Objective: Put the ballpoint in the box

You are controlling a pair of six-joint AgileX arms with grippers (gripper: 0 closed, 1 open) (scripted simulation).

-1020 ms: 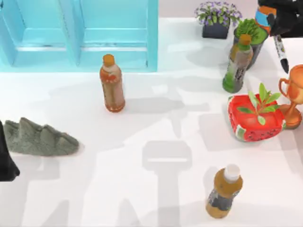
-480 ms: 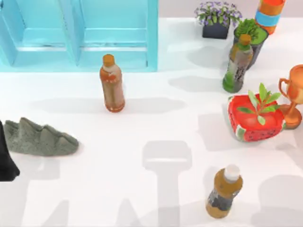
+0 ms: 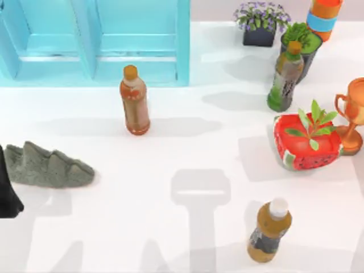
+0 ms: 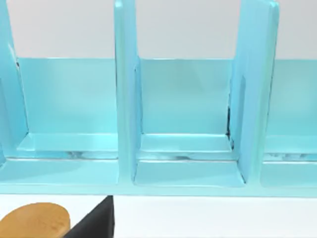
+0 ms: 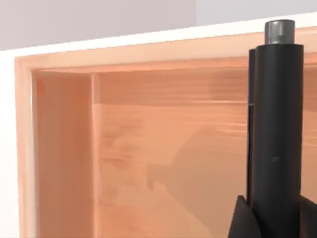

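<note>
The ballpoint [image 5: 275, 124] stands upright in the right wrist view, its black end with a grey cap uppermost. My right gripper [image 5: 275, 220] is shut on its lower barrel, with dark fingers [image 5: 241, 220] on either side. Behind and below the ballpoint is the inside of a light wooden box [image 5: 59, 148], with its rim and one inner corner showing. My left arm [image 3: 8, 193] is parked at the table's left edge, and its wrist view faces a cyan shelf unit [image 4: 188, 114].
The cyan shelf unit [image 3: 96, 40] fills the back left. An orange-capped bottle [image 3: 134, 100] stands mid-table, a white-capped one [image 3: 269, 230] front right, a green one [image 3: 285, 77] back right. A grey rock [image 3: 48, 166], watermelon planter [image 3: 307, 142], trophy [image 3: 354, 114] and flower pot [image 3: 260, 24] stand around.
One second ago my right gripper held the ballpoint at the top view's upper right corner. It has since left that view, and its shadows on the table have gone.
</note>
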